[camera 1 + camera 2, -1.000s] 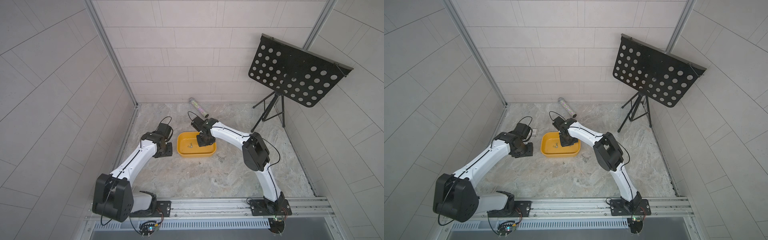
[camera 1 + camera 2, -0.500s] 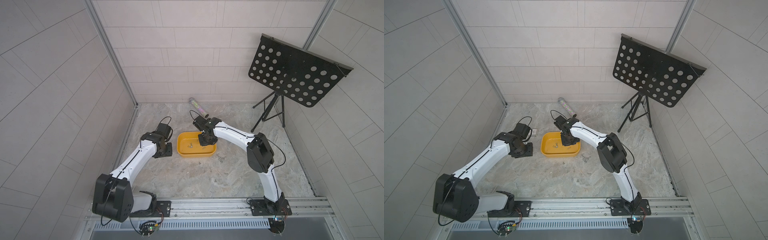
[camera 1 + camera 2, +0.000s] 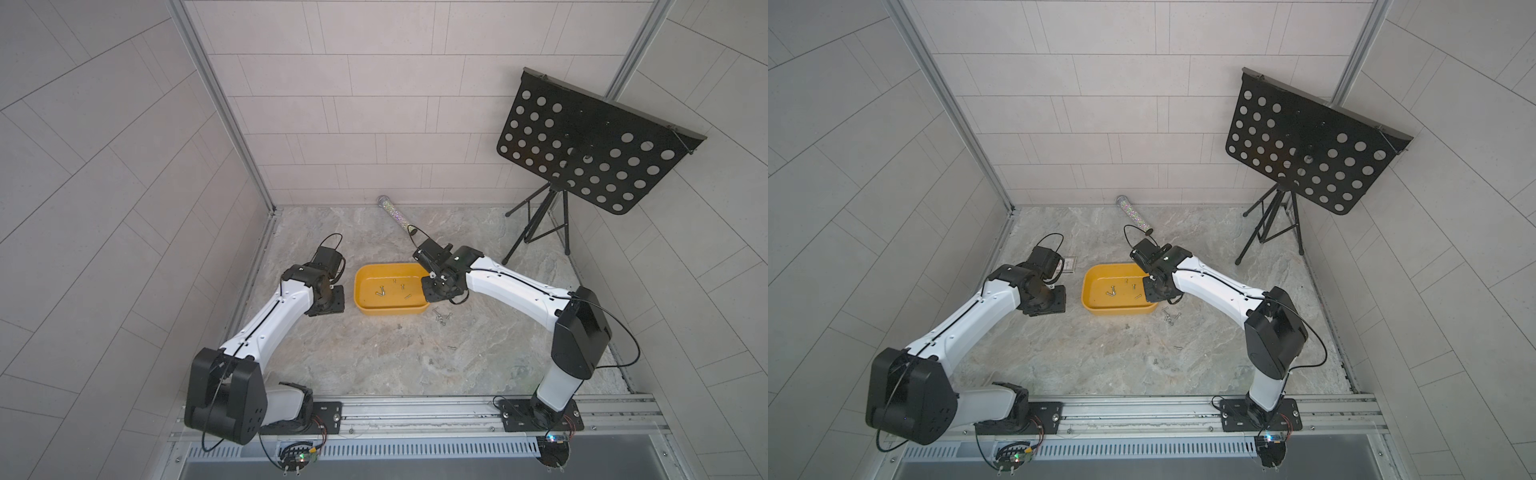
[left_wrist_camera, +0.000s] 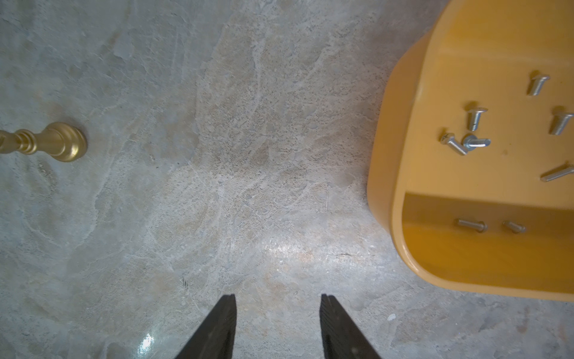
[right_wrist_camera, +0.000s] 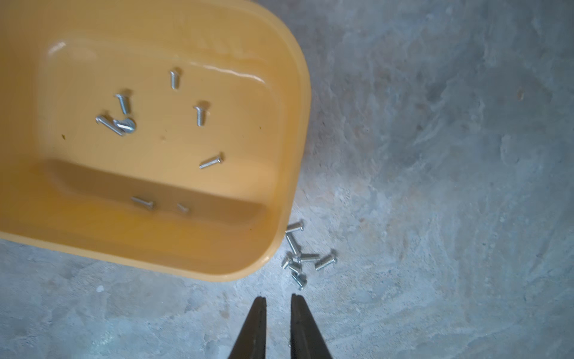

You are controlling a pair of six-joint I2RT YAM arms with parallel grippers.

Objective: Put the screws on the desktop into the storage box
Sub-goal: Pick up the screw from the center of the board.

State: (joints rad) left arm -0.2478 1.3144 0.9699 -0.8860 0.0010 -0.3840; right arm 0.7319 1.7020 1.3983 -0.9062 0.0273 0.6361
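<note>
yellow box (image 3: 390,312) near the middle of the desktop (image 3: 374,365). at least six screws (image 5: 200,116) lie loose on its floor, two of them touching. two dimmer shapes by the near inner wall are screws too.

outside, a cluster (image 5: 298,258) of some seven screws lies on the desktop just beside one rounded corner of the box, the nearest almost under the rim. in a top view a few singles (image 3: 451,347) lie scattered farther toward the robot's base, well apart from the box.

right gripper (image 5: 278,300): jaws a narrow slit apart, nothing between them, tips above bare desktop near the cluster and just outside the box.

left gripper (image 4: 277,298): jaws wider apart, empty, above bare desktop on the opposite side of the box; no screw shows outside the box in its wrist view.

a brass piece (image 4: 46,143) sits well apart from the box and is no part of the task.

progress, as a judgement: under half done, since the box holds fewer screws than the desktop shows. left to do: the cluster, then the singles. the cluster suits the right gripper. its screws touch one another, so a pinch may take two or knock one aside.
</note>
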